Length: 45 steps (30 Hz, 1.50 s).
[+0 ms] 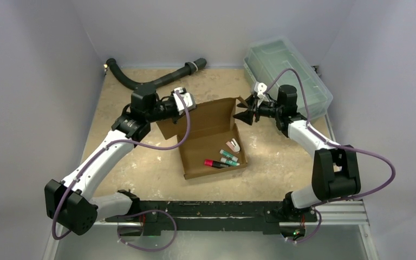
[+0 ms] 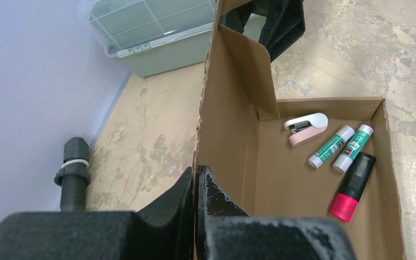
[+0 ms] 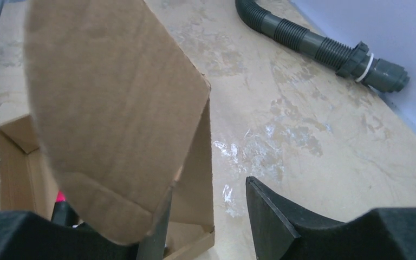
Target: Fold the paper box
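Note:
The paper box (image 1: 206,149) is brown cardboard and lies at mid-table with its base tray formed and its lid (image 1: 203,115) standing upright at the far side. My left gripper (image 1: 184,105) is shut on the lid's left edge; the left wrist view shows its jaws (image 2: 196,176) pinching the cardboard. My right gripper (image 1: 245,114) is open at the lid's right end. In the right wrist view (image 3: 208,216) the lid's side flap (image 3: 103,108) leans over the left finger (image 3: 154,238), and the other finger stands clear.
Inside the tray lie a pink stapler (image 2: 305,128), two green-and-white glue sticks (image 2: 341,146) and a black-and-pink marker (image 2: 353,187). A clear greenish plastic bin (image 1: 287,73) stands at the far right. A grey corrugated hose (image 1: 141,81) lies along the back wall.

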Available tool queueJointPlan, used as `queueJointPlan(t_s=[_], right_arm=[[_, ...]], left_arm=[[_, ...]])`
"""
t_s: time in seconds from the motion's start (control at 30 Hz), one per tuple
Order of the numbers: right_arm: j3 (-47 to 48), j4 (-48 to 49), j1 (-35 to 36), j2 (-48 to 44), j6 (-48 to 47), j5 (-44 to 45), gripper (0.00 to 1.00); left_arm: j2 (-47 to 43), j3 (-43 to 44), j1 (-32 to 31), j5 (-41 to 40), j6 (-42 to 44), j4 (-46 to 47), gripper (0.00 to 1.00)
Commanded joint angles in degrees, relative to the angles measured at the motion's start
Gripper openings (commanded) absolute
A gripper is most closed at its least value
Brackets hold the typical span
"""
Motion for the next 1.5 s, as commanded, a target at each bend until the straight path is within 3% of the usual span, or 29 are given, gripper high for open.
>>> queueJointPlan(t_s=[0.0, 0.23, 0.4, 0.57, 0.8, 0.9, 0.93, 1.03, 1.13, 1.3, 1.47], right_arm=[[4.56, -3.49, 0.02, 0.08, -8.85, -6.79, 0.56], [10.82, -14.80, 0.21, 3.75, -20.91, -9.31, 0.55], [14.12, -22.48, 0.90, 5.70, -27.23, -11.68, 0.47], [15.49, -28.67, 3.23, 6.30, -33.49, -11.69, 0.27], [15.09, -29.95, 3.28, 6.22, -34.93, -12.04, 0.00], [14.49, -29.86, 3.28, 5.91, -34.84, -11.61, 0.00], [14.35, -29.62, 3.25, 5.76, -34.51, -11.05, 0.02], [14.56, -31.39, 2.82, 4.98, -34.15, -7.85, 0.42], [15.49, -37.62, -0.23, 2.26, -36.67, -5.51, 0.65], [18.98, -53.02, -4.93, -4.99, -46.43, -2.82, 0.88], [25.92, -64.24, -5.14, -12.48, -49.12, -0.13, 0.93]], left_arm=[[-1.70, -0.81, -0.28, 5.87, 1.19, 2.43, 0.00], [-2.45, -1.78, -0.28, 7.57, 2.26, 2.75, 0.00], [-2.41, -1.93, -0.28, 7.91, 2.40, 2.91, 0.00], [-2.37, -2.01, -0.28, 7.22, 2.40, 3.09, 0.00], [-2.67, -2.22, -0.28, 4.08, 2.17, 3.71, 0.00], [-2.89, -2.50, -0.28, 3.35, 2.01, 4.03, 0.00], [-2.94, -2.68, -0.28, 3.18, 2.13, 4.16, 0.00], [-3.24, -3.13, -0.28, 2.57, 2.51, 4.21, 0.00], [-3.79, -3.48, -0.28, 2.15, 3.31, 3.83, 0.00], [-4.22, -3.68, -0.28, 2.39, 3.58, 3.82, 0.00], [-4.17, -3.68, -0.26, 3.36, 3.27, 4.09, 0.00]])
